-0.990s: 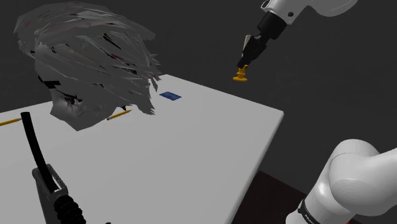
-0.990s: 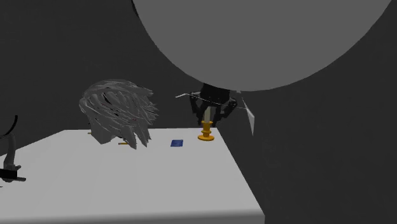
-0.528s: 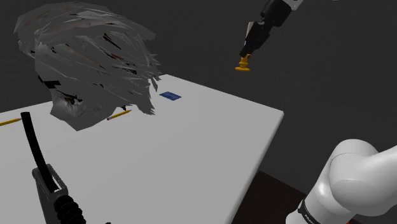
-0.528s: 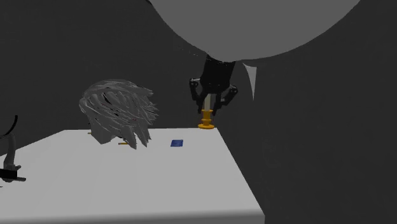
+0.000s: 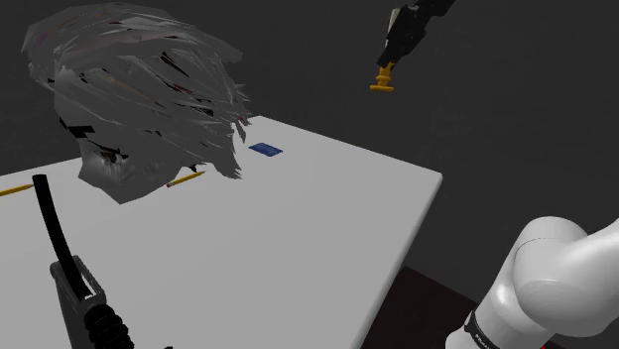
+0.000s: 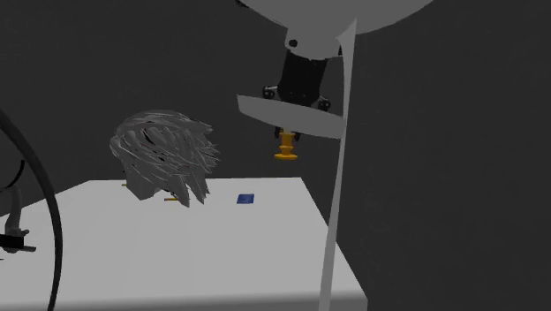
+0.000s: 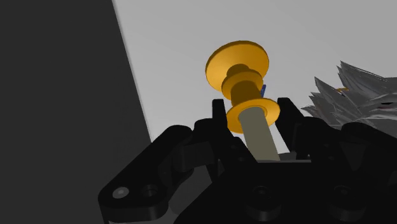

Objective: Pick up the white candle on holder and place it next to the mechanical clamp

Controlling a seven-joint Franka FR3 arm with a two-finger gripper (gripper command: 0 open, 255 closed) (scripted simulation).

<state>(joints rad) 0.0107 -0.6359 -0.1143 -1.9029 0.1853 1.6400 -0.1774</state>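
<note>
The candle is a pale grey stick [image 7: 259, 135] in an orange holder [image 7: 238, 69]. My gripper [image 7: 251, 114] is shut on the holder's upper rim, and the holder's foot points away from the hand. In the shoulder view the gripper [image 5: 388, 59] hangs high above the white table's far edge [image 5: 397, 164], the orange holder [image 5: 383, 81] below its fingers. The second exterior view has the holder [image 6: 284, 147] in the air over the table's far corner. The black mechanical clamp [image 5: 84, 297] lies at the table's near left, far from the gripper; it also sits at the left edge [image 6: 11, 237].
A large grey spiky object [image 5: 139, 94] stands on the table's far left side. A small blue card [image 5: 265, 150] and a yellow pencil [image 5: 185, 179] lie beside it. The arm's white base [image 5: 556, 288] is at the lower right. A dark floor lies beyond the table's right edge.
The gripper has risen steadily with the candle and holder, which now hang well above the table's far corner. Nothing on the table has moved.
</note>
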